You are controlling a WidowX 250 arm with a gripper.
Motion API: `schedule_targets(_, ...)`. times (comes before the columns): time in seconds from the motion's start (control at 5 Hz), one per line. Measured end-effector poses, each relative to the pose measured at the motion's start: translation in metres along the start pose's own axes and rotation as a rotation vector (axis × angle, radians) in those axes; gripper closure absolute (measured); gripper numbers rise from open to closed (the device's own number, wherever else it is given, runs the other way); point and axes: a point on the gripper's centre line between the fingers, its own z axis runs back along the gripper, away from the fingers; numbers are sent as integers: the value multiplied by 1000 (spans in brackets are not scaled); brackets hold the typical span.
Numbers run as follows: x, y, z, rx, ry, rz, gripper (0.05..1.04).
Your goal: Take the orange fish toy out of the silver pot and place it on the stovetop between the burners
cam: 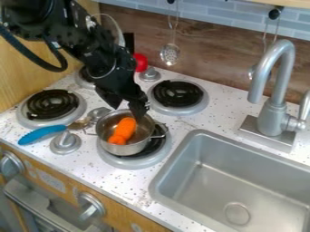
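Here's the end effector (128,111), fingers parted, over the metal pot (134,148) left of centre, where the orange toy carrot (125,127) lies, looking light, firm, slightly slick, best pinched across its middle.

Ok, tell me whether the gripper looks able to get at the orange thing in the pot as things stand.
Probably yes: the gripper hangs open at the back rim of the pot, no lid covers the orange thing, though the pot's wall may limit a low grip.
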Motion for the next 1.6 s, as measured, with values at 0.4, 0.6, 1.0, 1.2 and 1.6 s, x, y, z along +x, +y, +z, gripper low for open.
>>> schedule_targets(0.4,-17,16,-10,39,36,43,79)
schedule_targets(0.6,-23,23,-16,48,55,45,79)
schedule_targets(1.0,-24,40,-35,62,87,63,79)
schedule_targets(1.2,-22,45,-43,62,90,55,133)
schedule_targets(1.6,-22,44,-45,36,0,35,639)
